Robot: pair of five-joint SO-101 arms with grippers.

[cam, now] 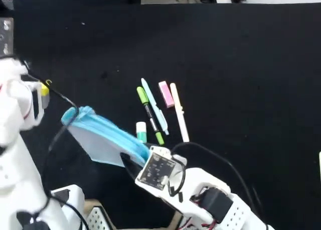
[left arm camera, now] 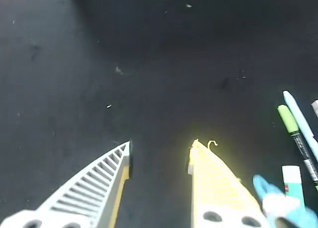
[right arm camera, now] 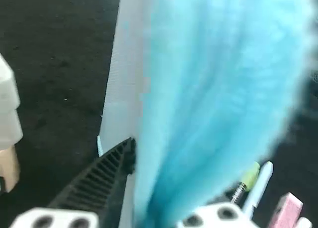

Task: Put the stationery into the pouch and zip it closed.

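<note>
Right claw (right arm camera: 149, 181) is closed on the pouch (right arm camera: 208, 89): its black finger presses the pale side panel, while the other finger is hidden behind the fluffy blue fabric. In the high view the right arm comes in low from the near edge, its wrist angled across the bench (cam: 241, 64) so that the claw meets the near end of the pouch. The pouch stretches away from the claw on a slant; I cannot tell whether it rests on the bench.

Left claw (left arm camera: 160, 151) is part open with nothing between its white and yellow fingers, over bare bench. Its arm stands upright at the bench's left edge.

Just beyond the pouch lie a green pen (cam: 149, 115), a light-blue pen (cam: 154, 105), a pink eraser (cam: 166, 94), a white pen (cam: 179, 112) and a small white-and-teal tube (cam: 141, 132), all outside the pouch.
</note>
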